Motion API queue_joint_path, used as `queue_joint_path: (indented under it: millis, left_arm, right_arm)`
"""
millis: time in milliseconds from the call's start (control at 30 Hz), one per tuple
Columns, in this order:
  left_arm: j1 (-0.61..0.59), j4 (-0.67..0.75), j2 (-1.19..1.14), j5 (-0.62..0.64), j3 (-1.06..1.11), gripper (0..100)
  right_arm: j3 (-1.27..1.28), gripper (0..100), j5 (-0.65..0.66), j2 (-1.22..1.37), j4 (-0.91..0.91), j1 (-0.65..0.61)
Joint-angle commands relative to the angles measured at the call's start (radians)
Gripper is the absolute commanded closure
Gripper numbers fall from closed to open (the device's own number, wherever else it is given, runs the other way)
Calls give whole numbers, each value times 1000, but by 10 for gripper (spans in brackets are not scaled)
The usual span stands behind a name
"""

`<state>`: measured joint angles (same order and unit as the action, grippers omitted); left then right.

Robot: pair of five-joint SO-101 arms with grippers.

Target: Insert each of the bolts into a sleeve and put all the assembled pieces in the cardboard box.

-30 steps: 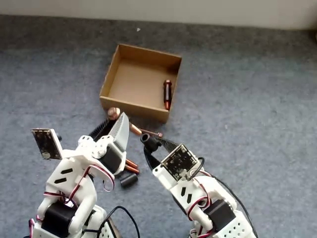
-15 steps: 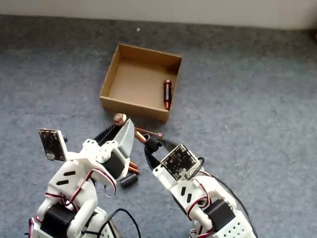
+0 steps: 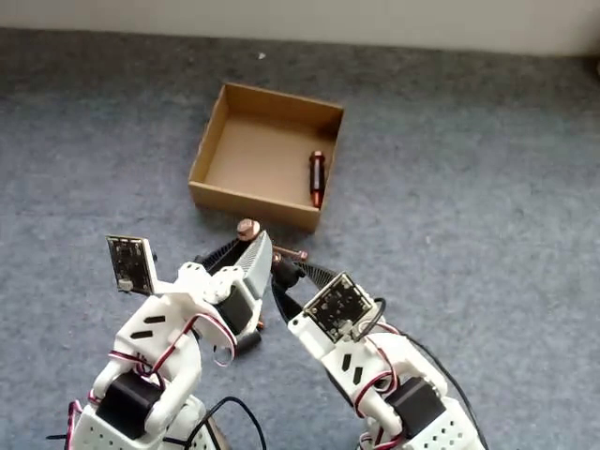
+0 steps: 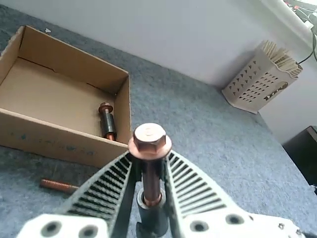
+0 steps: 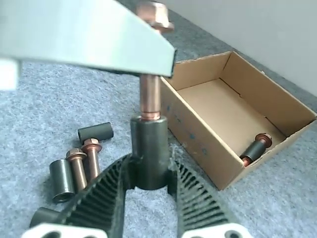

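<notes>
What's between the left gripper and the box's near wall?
One loose bolt lying flat on the carpet, short of the cardboard box. Seen in the left wrist view.

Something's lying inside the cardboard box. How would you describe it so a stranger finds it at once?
Look for the open cardboard box on the grey carpet. Inside, by the wall on the robot's right, lies a copper bolt pushed through a dark sleeve. It is the only piece in the box, and already joined, unlike the loose bolts and sleeves on the carpet.

The bolt (image 5: 149, 96) end is hidden in the sleeve (image 5: 150, 151); six o'clock of the box (image 3: 246, 199), the left arm (image 3: 187, 319) half-covers a spare sleeve (image 3: 248, 343)
</notes>
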<state>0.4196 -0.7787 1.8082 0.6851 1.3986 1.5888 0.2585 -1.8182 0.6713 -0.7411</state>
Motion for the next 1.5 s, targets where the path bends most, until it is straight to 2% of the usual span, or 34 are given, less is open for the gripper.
queue_joint_path:
  millis: [0,267,500,700,767,1000,1467]
  left_arm:
    - [19,25,4,-11,-8,995]
    - [21,-51,4,-11,-10,995]
    - [21,-107,4,-12,-7,992]
    - [108,-152,2,-14,19,992]
    - [131,-140,2,-49,48,968]
    - [137,-149,2,-69,85,740]
    - [131,-255,4,-69,-33,734]
  right_arm:
    - [-12,993,9,-18,-25,-2]
    - [-13,993,9,-18,-25,1]
    - [-15,993,5,-18,-27,61]
    - [-16,993,3,-18,-28,68]
    - [-16,993,3,-18,-28,68]
    - [-16,993,3,-18,-28,68]
    - [-8,993,5,-18,-30,68]
